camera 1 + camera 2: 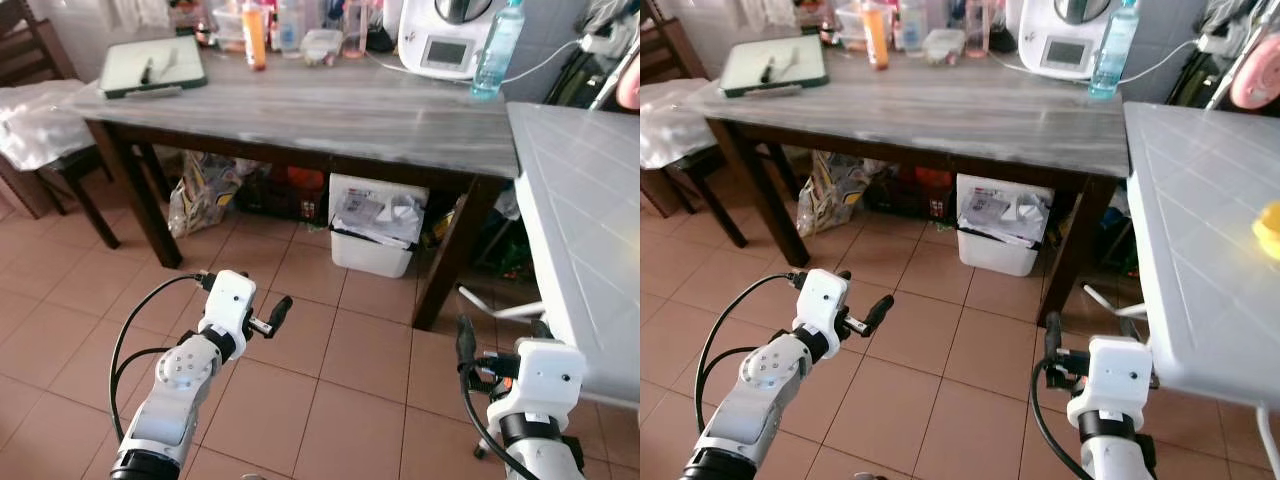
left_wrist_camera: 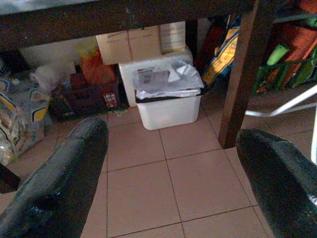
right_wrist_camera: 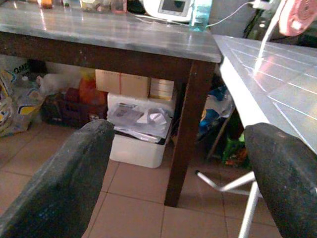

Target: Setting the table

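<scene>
Table-setting items are not yet in hand: the wooden bench (image 1: 330, 115) stands ahead across the tiled floor (image 1: 300, 350), with a tray (image 1: 152, 66) at its far left corner and bottles, an orange container (image 1: 254, 35), a white appliance (image 1: 448, 40) and a clear water bottle (image 1: 496, 48) along its far edge. A white bench (image 1: 1200, 230) runs along the right, a yellow object (image 1: 1268, 230) near its right edge. Both arms are raised and empty; the left end effector (image 2: 168, 183) and right end effector (image 3: 178, 178) each have their fingers spread wide. By my reading this is the approach step. Next, the robot likely has to walk closer and pick which item to reach for.
</scene>
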Robot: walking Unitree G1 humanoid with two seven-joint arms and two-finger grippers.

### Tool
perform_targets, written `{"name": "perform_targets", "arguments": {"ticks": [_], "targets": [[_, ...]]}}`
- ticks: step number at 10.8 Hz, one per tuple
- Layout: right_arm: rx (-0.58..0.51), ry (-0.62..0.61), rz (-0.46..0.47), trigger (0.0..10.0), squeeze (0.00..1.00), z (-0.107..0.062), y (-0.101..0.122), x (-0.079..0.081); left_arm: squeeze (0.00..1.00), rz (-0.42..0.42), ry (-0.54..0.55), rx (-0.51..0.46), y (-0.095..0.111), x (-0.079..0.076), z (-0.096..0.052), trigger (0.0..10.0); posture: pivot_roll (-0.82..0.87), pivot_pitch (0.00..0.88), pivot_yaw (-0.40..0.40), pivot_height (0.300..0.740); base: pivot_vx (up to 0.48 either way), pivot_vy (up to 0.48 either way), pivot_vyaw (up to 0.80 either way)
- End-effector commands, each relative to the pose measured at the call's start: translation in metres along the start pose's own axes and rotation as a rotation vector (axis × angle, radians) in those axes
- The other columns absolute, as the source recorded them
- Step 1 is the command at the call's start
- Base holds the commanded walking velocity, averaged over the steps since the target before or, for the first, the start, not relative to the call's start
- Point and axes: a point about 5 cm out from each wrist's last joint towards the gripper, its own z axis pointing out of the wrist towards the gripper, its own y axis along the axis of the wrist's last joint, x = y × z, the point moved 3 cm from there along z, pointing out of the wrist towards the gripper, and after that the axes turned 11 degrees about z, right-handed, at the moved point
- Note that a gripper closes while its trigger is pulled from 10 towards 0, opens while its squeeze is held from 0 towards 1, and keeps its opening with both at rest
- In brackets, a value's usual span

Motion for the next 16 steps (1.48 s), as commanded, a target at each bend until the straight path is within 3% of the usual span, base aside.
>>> {"name": "perform_targets", "arguments": {"ticks": [1,5,11,16], "targets": [[0.011,-0.015,0.000,10.0,0.00,-0.001,-0.003,-0.002,0.00,0.010,-0.004,0.006,-0.002,0.002,0.000,10.0,0.05,0.058,0.031,0.740,-0.281,0.000,0.00],[0.006,-0.023,0.002,10.0,0.00,0.000,-0.003,-0.001,0.00,-0.016,-0.017,-0.020,0.003,0.004,0.003,10.0,0.05,0.056,0.039,0.740,0.000,0.000,0.00],[-0.010,-0.033,-0.023,10.0,0.00,-0.002,0.002,-0.003,0.00,-0.033,-0.075,-0.055,0.012,-0.008,0.007,10.0,0.04,0.068,0.039,0.740,0.000,0.000,0.00],[-0.014,-0.031,-0.032,10.0,0.00,0.000,0.003,-0.004,0.00,-0.050,-0.076,-0.056,0.013,-0.010,0.010,10.0,0.04,0.069,0.034,0.740,0.000,-0.330,0.00]]}}
